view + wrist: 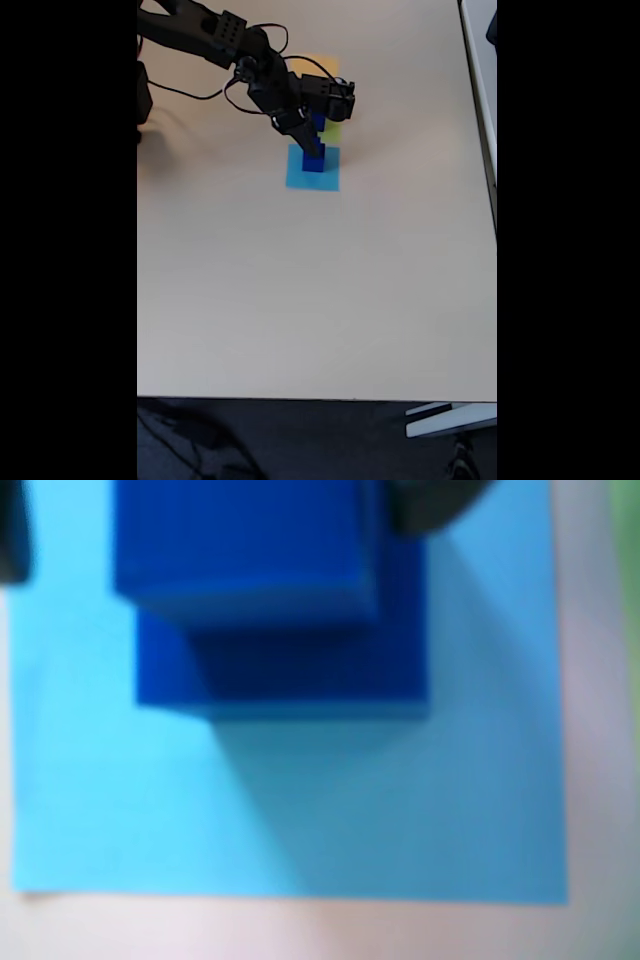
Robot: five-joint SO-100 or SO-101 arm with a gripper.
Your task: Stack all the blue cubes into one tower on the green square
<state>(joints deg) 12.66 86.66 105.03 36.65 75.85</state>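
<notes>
The beige table (pixel 300 300) carries a light-blue paper square (pixel 430 800). On it rests a large blue cube (pixel 300 675) with a smaller blue cube (pixel 240 540) stacked on top. The gripper (pixel 312 148) flanks the smaller cube; its grip state cannot be determined.

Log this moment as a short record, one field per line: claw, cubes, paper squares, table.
claw: claw down over the cubes on the light-blue square; whether it grips cannot be told
cubes: in the wrist view, upper blue cube sits on lower blue cube
another cube: blue cube beyond the claw, on the green square
squares: light-blue square nearest the camera, green next, orange-yellow square farthest
table: beige table
</notes>
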